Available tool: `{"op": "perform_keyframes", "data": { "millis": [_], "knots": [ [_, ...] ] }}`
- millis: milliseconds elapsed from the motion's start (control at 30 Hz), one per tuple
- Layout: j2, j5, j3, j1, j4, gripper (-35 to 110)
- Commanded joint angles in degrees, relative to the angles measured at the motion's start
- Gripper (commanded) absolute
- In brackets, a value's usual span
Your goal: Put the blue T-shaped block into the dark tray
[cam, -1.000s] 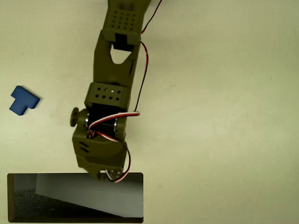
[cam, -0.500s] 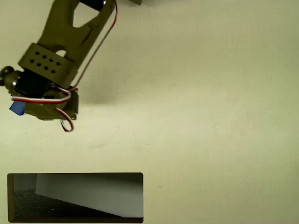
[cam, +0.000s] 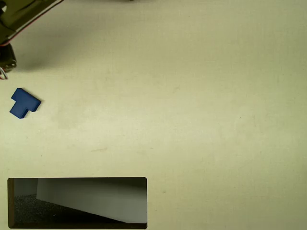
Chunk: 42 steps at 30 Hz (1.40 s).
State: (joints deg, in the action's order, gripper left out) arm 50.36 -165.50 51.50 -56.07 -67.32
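The green arm (cam: 19,17) slanted across the top-left corner above the blue block (cam: 24,103); whether its claw was apart couldn't be told.

A slice of the olive-green arm (cam: 19,14) crosses the overhead view's top-left corner.

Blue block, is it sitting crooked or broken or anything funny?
Not broken, as far as the overhead view shows. The blue T-shaped block lies flat on the table, turned at a slant to the picture edges, near the left edge. It sits well apart from the dark tray, which lies square at the bottom left. Nothing looks spilled.
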Motion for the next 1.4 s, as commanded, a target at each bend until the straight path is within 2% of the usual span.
{"op": "perform_keyframes", "data": {
  "millis": [0, 167, 333, 767, 1367],
  "knots": [
    [-5.9, -2.6, -8.3, -0.9, 0.4, 0],
    [-15.7, 1.6, -21.0, 2.1, 1.2, 0],
    [-20.5, 6.0, -25.7, 5.0, 4.3, 0],
    [-21.1, 10.8, -22.9, 11.1, 6.0, 0],
    [-23.5, 28.4, -21.4, 28.4, 11.7, 0]
  ]
}}
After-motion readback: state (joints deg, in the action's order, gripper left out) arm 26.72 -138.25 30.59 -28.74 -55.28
